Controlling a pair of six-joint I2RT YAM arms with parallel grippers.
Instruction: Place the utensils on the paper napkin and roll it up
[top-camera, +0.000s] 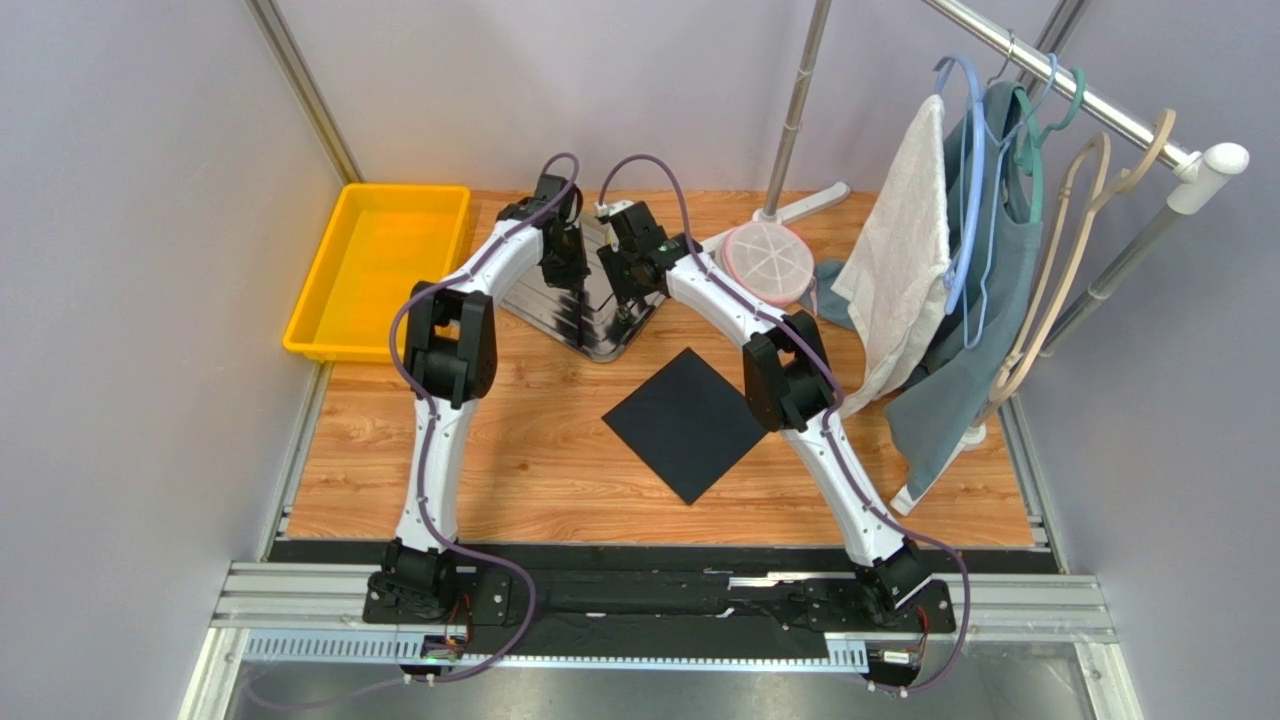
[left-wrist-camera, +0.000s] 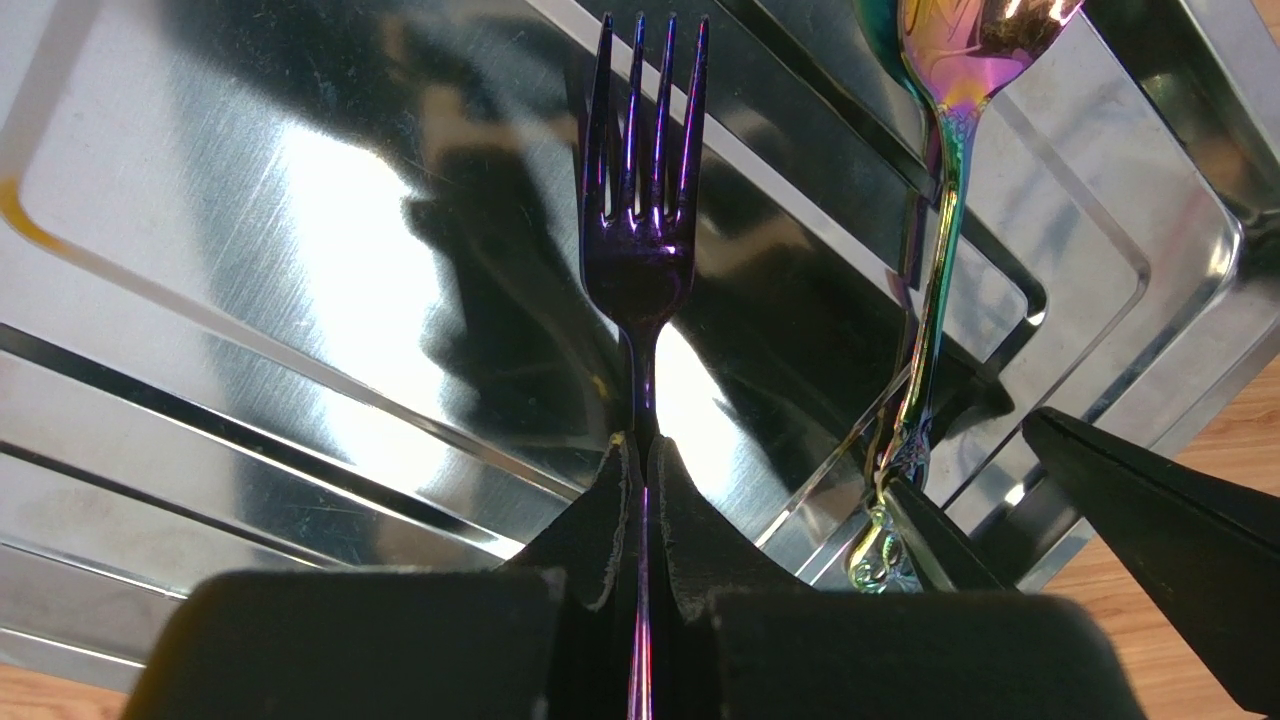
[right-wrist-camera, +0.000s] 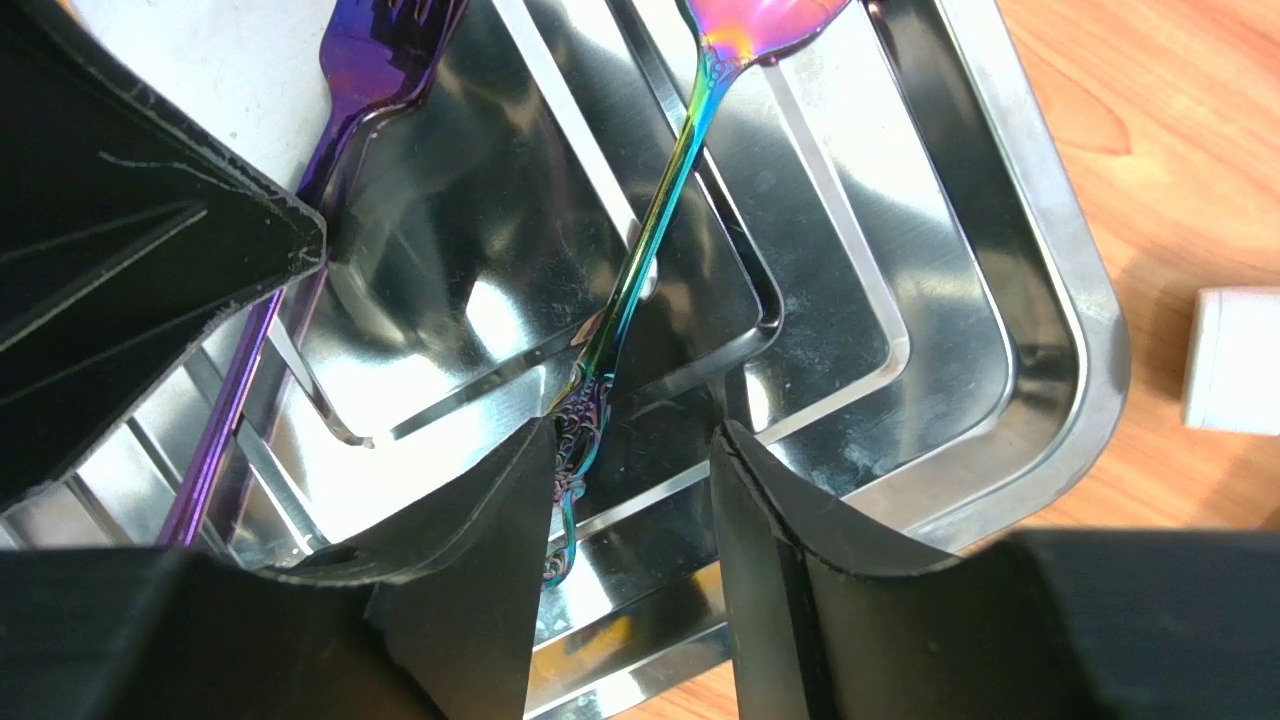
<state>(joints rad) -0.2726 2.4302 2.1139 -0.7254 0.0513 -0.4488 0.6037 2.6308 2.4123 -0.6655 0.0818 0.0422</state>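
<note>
**Cutlery pick-up under way.** Both arms reach to the far side of the table (top-camera: 451, 450), where a metal tray (left-wrist-camera: 301, 225) holds the utensils. The left gripper (left-wrist-camera: 643, 458) has its fingers pressed together on the thin handle of the purple fork (left-wrist-camera: 643, 225), tines pointing away from the wrist. Whether the fork is already off the tray floor cannot be told.

Just to the right, the right gripper (right-wrist-camera: 631, 495) straddles the ornate handle end of the spoon (right-wrist-camera: 661, 225). Its fingers are spread, one pad touching the handle and the other apart from it.

The black paper napkin (top-camera: 687, 423) lies flat and bare on the wood, nearer the arm bases. It is turned like a diamond and sits close to the tray.

The task appears to be at its first step, since neither utensil is on the napkin and no rolling has begun. The next move calls for the right fingers to close squarely on the slim spoon handle, which could slip on the slick metal. Both arms must then lift clear of the tray rim and bring the pieces near, laying them side by side on the sheet.
</note>
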